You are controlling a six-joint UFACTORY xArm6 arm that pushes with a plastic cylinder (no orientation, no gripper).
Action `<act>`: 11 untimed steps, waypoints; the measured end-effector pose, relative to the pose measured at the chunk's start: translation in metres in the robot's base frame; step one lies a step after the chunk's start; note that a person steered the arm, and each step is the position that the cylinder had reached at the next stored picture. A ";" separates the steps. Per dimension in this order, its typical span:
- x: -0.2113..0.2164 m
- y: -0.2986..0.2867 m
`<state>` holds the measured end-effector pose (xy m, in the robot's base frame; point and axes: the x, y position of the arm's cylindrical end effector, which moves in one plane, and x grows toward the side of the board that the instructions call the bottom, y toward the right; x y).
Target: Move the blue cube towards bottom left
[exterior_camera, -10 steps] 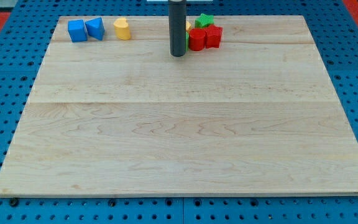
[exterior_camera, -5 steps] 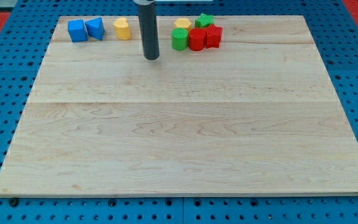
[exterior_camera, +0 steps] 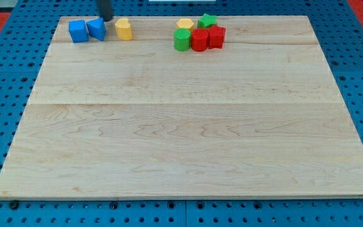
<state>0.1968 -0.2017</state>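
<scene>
The blue cube (exterior_camera: 77, 31) sits at the board's top left corner. A second blue block (exterior_camera: 96, 28), wedge-like in shape, touches its right side. My tip (exterior_camera: 106, 19) is at the view's top edge, just above and right of that second blue block, between it and a yellow block (exterior_camera: 124, 29). The tip is about one block's width from the blue cube, up and to its right.
A cluster at the top middle holds a yellow block (exterior_camera: 184, 24), a green cylinder (exterior_camera: 181, 40), a green block (exterior_camera: 207, 21) and two red blocks (exterior_camera: 200, 40) (exterior_camera: 216, 36). The wooden board (exterior_camera: 181, 126) lies on a blue pegboard.
My tip has moved left and up along the board's top, from beside the red and green cluster to just above the second blue block. No block has moved.
</scene>
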 end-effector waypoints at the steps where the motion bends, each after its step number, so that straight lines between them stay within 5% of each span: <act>1: 0.015 -0.022; 3: 0.082 -0.016; 4: 0.039 -0.037; 5: 0.061 -0.066; 8: 0.238 0.083; 10: 0.173 0.043; 11: 0.203 0.016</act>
